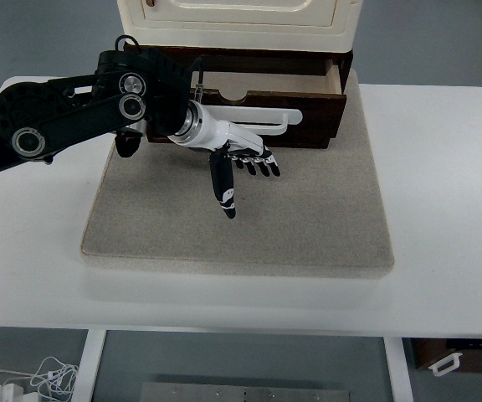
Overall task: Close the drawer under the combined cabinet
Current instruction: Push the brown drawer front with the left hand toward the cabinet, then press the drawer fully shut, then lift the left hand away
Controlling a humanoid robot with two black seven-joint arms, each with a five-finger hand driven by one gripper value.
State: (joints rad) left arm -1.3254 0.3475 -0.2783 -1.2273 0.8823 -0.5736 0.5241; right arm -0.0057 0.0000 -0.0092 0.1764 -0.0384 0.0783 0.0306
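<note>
Because the left arm [65,113] comes in from the left edge and reaches across the grey mat [241,218], its hand [237,159] is the only one near the work; no right arm shows. The hand's fingers are spread and relaxed, holding nothing, the four fingertips [262,167] pointing right and slightly toward the camera, the thumb hanging down over the mat. Directly behind the hand, away from the camera, stands the dark wooden drawer [258,105], pulled out from under the cream cabinet [237,21] so that its pale inside shows. Its long axis runs left to right across the picture, and its white handle [258,124] lies along the front, touching or just above the back of the hand; which, I cannot tell. Closing it, in my judgement, calls for a push straight away from the camera, toward the cabinet. The white worktop [442,167] runs on to the right.
</note>
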